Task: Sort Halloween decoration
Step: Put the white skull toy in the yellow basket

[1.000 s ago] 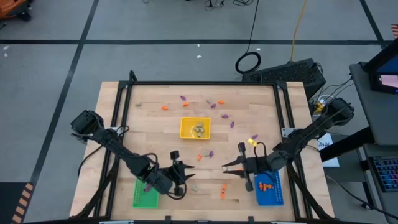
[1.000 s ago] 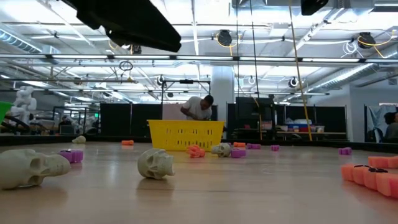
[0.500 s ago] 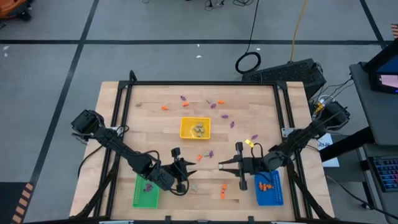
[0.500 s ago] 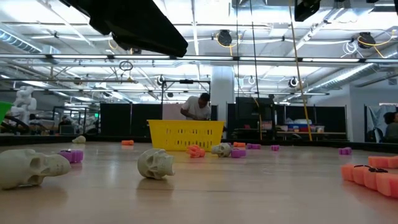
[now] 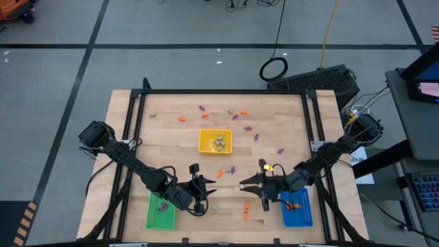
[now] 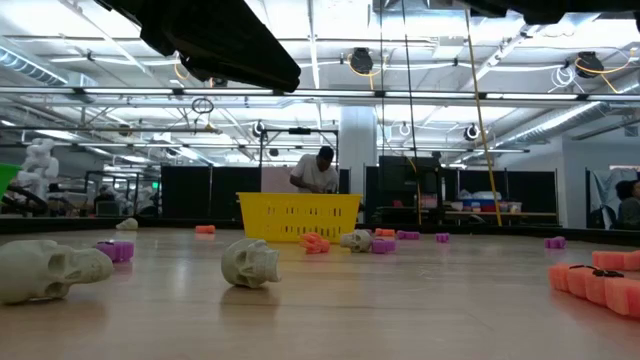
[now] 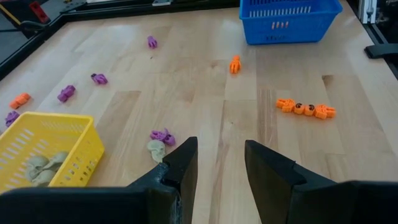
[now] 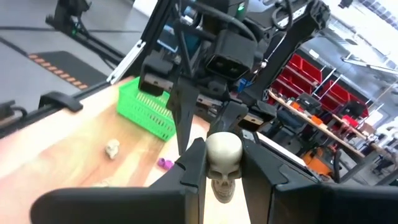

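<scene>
Three trays (image 5: 215, 140) sit on the table (image 5: 171, 134), trinkets (image 5: 245, 206) scattered between them.

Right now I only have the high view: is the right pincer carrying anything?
Observer: Yes. The right wrist view shows the right pincer shut on a pale skull.
Operator: And the left pincer?
Observer: The left pincer is open and holds nothing.
Operator: What are those pale lumps in the yellow tray?
Observer: In the left wrist view they are more skulls, lying inside the yellow tray.
</scene>
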Controlling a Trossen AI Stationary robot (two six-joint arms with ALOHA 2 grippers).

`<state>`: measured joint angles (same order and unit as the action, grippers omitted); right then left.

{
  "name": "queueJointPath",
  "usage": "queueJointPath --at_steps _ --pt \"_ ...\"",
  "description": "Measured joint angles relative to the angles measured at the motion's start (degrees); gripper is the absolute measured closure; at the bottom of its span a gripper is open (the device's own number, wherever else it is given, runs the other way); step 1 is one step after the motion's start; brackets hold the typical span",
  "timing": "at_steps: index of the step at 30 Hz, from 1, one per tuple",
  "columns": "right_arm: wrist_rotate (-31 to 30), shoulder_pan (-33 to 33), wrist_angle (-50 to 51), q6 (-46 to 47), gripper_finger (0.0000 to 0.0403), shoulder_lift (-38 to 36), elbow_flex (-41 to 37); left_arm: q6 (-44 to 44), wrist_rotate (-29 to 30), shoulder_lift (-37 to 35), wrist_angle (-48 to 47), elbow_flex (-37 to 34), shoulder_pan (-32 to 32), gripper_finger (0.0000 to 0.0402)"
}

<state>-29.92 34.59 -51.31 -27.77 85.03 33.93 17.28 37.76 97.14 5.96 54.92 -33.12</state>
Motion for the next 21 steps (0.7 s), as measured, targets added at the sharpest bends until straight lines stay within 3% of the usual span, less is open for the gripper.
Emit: queueJointPath --at_steps 6,21 --pt "0.02 0.0 0.47 1.03 0.0351 0.0 0.0 0.15 0.0 0.0 0.0 0.0 0.0 0.027" --pt "-0.26 -0.04 -6.35 18.42 0.0351 -0.02 0.04 0.2 0.0 0.0 0.0 0.0 0.0 0.027"
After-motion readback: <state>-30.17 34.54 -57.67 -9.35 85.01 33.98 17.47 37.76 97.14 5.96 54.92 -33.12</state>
